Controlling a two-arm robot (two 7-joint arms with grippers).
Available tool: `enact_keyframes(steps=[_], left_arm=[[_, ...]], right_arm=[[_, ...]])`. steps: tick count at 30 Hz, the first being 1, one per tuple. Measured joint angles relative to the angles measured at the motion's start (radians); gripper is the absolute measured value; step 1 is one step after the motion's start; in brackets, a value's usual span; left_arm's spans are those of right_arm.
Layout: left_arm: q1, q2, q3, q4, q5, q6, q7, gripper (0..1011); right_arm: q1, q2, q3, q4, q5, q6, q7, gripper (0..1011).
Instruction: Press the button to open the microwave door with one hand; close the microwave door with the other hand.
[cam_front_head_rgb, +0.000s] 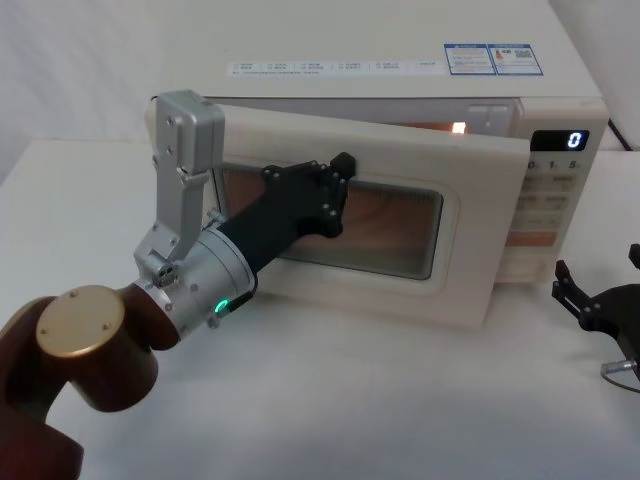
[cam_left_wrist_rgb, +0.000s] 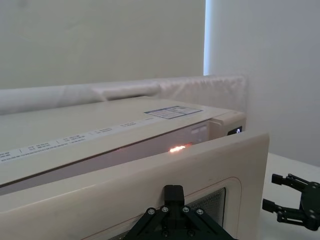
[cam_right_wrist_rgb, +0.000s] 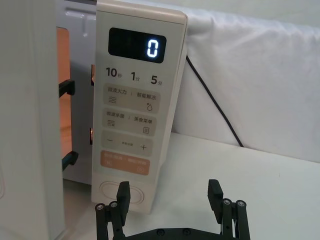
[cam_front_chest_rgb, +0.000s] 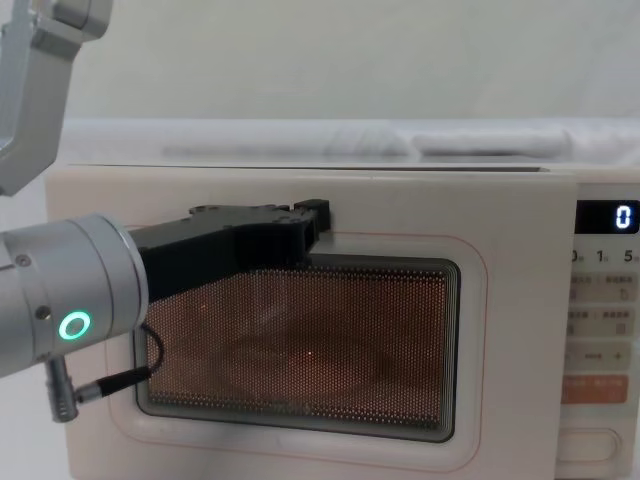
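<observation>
I am seeing the white tabletop (cam_front_head_rgb: 330, 400) carrying the cream microwave (cam_front_head_rgb: 400, 75) across the upper middle of the head frame. The microwave door (cam_front_head_rgb: 480, 230) is standing partly ajar, its right edge swung out from the body, with orange light glowing through the gap along its top. The control panel (cam_right_wrist_rgb: 137, 100) is sitting at the microwave's right end, its display (cam_right_wrist_rgb: 137, 45) showing 0. My left arm is reaching in from the lower left of the head frame, green ring lit on its wrist, and the left tool (cam_front_head_rgb: 335, 195) is pressing against the door's face by the middle of the mesh window's top edge; I cannot tell whether it is clenched or released. The right tool (cam_right_wrist_rgb: 170, 197) is hovering low at the right edge of the head frame, fingers spread and holding nothing, just in front of the button (cam_right_wrist_rgb: 112, 191) at the panel's bottom, not touching it.
</observation>
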Motion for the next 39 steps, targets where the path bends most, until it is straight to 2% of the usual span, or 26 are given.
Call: enact_keyframes(steps=[39], left_arm=[[-0.076, -0.064, 0.021, 0.066, 0.068, 0.019, 0.019, 0]], right_arm=[[0.0, 0.0, 0.0, 0.0, 0.0, 0.0, 0.0, 1002]])
